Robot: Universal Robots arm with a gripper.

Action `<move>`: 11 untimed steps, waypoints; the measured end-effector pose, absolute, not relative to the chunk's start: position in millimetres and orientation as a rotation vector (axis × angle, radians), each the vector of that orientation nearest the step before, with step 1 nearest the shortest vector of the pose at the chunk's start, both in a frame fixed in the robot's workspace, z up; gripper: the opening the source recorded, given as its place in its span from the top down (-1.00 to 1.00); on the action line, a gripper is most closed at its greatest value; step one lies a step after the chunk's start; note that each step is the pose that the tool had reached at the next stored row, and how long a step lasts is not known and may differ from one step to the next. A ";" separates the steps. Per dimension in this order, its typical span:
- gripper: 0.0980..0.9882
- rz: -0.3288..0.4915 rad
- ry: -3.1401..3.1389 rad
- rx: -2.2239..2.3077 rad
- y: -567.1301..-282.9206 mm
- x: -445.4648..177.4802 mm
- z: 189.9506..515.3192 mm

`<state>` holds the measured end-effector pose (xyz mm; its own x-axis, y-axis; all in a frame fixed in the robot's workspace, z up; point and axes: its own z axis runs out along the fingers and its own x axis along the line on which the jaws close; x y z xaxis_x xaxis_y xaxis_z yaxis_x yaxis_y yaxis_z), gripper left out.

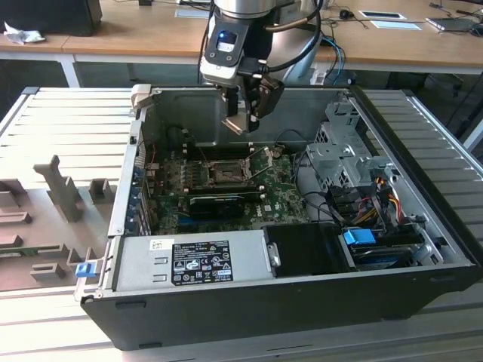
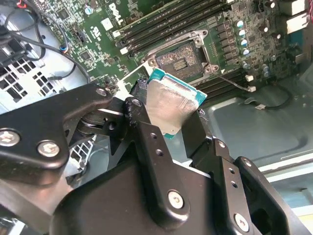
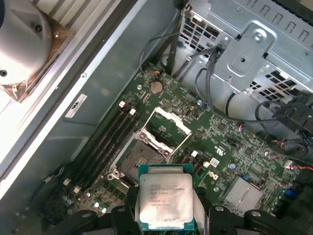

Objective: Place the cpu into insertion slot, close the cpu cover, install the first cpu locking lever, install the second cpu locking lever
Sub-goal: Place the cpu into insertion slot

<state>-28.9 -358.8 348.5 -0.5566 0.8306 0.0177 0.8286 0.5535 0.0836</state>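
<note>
Gripper (image 1: 243,121) hangs above the open computer case (image 1: 302,309), over the far part of the motherboard (image 1: 279,200). It is clamped on the cpu (image 1: 235,125), which is clear of the board and not yet seated.

In the second wrist view the fingers (image 2: 142,105) press opposite edges of the cpu (image 2: 171,105), its silver top showing. The slot (image 2: 182,58) lies beyond it, with bare contacts.

The first wrist view shows the printed face of the cpu (image 3: 165,203) and the slot (image 3: 142,159) just past it. The cover (image 3: 168,122) stands raised at the slot's far edge.

In the exterior view the slot (image 1: 226,175) sits below the gripper. A power supply (image 1: 189,260) lies along the near side. A drive cage (image 1: 347,158) with cables fills the exterior view's right.

The case rests on a grey slatted table (image 1: 60,121). Grey fixtures (image 1: 60,188) stand at the exterior view's left. Wooden desks (image 1: 136,38) run along the far side.
</note>
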 end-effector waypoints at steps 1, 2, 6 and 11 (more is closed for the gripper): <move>0.04 0.128 2.742 1.478 -358.8 -28.9 348.5; 0.04 0.128 2.732 1.495 -358.8 -29.0 348.3; 0.04 0.127 2.699 1.550 -358.8 -28.9 348.0; 0.04 0.125 2.645 1.637 -358.8 -28.9 347.3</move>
<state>-28.9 -358.8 347.3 -0.4468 0.8945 0.0176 0.8921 0.4440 0.0835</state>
